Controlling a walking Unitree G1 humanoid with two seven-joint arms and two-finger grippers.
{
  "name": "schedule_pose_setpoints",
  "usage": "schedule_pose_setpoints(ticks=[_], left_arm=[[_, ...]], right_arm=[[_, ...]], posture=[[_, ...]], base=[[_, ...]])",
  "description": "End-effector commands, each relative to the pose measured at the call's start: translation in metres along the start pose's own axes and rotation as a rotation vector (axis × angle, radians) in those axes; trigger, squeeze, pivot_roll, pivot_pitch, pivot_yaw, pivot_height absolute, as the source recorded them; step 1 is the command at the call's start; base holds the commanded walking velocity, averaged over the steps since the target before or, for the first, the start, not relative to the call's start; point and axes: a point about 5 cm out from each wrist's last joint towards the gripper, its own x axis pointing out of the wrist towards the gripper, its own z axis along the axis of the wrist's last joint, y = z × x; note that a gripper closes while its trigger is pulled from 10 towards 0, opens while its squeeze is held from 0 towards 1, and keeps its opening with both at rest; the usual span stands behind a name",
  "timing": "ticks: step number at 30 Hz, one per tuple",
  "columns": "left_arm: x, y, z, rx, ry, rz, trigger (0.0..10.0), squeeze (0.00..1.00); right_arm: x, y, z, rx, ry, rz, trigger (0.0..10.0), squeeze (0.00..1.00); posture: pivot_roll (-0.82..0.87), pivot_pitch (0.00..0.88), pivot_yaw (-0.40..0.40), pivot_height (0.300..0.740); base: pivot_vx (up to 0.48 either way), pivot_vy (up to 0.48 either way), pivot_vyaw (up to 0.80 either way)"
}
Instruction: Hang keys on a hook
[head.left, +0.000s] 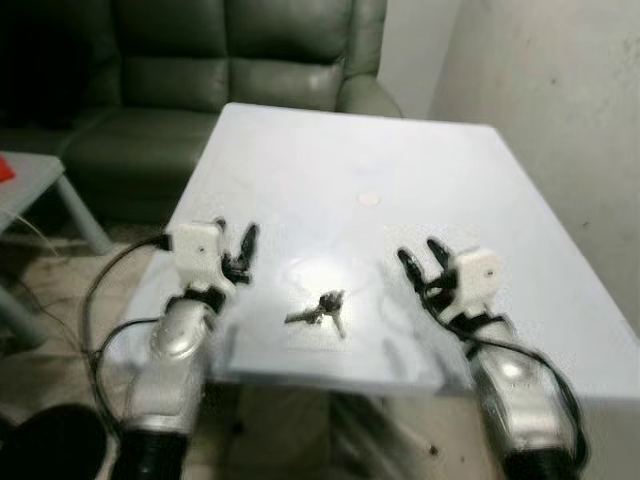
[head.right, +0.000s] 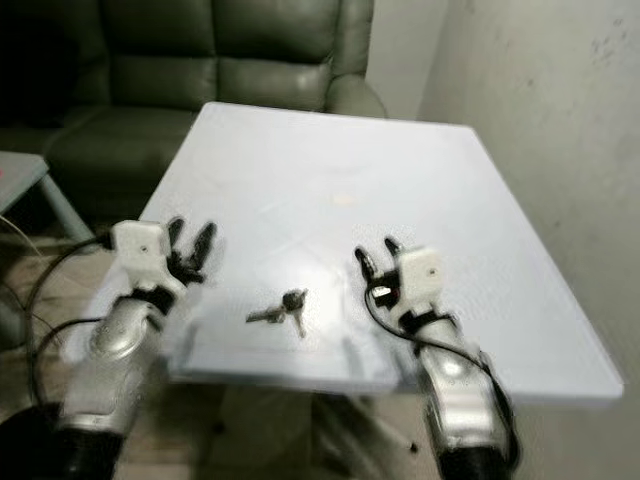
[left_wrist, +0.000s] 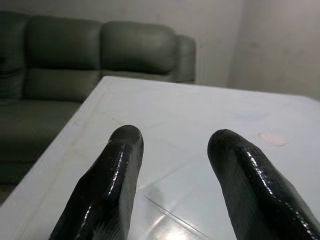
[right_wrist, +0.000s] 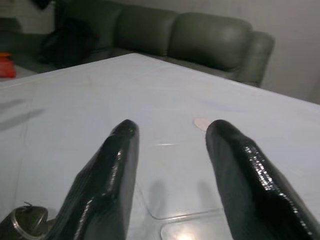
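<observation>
A small bunch of keys (head.left: 318, 310) lies flat near the front edge of the white table (head.left: 350, 150), between my two arms. My left gripper (head.left: 237, 240) hovers well above the table's front left part, to the left of the keys, its fingers open and empty. My right gripper (head.left: 420, 255) is held to the right of the keys, also open with nothing in it. In the right wrist view a key ring (right_wrist: 22, 220) peeks out beside one black finger (right_wrist: 107, 175). The left wrist view looks between its spread fingers (left_wrist: 110, 185) across bare tabletop.
A small round pinkish mark (head.left: 369, 199) sits mid-table. A dark green sofa (head.left: 230, 60) stands behind the table, a pale wall (head.left: 560, 100) runs along the right. A low grey side table (head.left: 25, 180) and loose cables (head.left: 100, 290) are at the left.
</observation>
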Motion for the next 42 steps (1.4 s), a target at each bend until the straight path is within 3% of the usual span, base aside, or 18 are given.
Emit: schedule_pose_setpoints(ticks=[1,3,12,23,42], left_arm=[[0.0,-0.012,0.002,-0.002,-0.022,-0.041,10.0,0.0],[-0.002,-0.015,0.001,0.018,-0.021,-0.05,10.0,0.0],[-0.014,-0.036,-0.008,-0.05,0.0,-0.139,10.0,0.0],[-0.012,-0.027,-0.006,-0.057,0.001,-0.104,10.0,0.0],[-0.006,-0.025,-0.003,-0.056,-0.007,-0.102,10.0,0.0]], right_arm=[[-0.005,-0.008,0.0,-0.033,0.011,-0.005,10.0,0.0],[-0.006,-0.009,-0.001,-0.052,0.02,0.007,10.0,0.0],[-0.007,-0.021,-0.001,-0.147,0.058,0.065,10.0,0.0],[-0.005,-0.015,-0.001,-0.132,0.048,0.09,10.0,0.0],[-0.006,-0.015,-0.002,-0.104,0.045,0.065,10.0,0.0]], posture=[[0.01,0.066,-0.054,0.74],[0.01,0.07,-0.055,0.74],[0.01,0.087,-0.064,0.74],[0.02,0.09,-0.074,0.74],[0.01,0.079,-0.068,0.74]], base=[[0.0,0.0,0.0],[0.0,0.0,0.0],[0.0,0.0,0.0],[0.0,0.0,0.0],[0.0,0.48,0.0]])
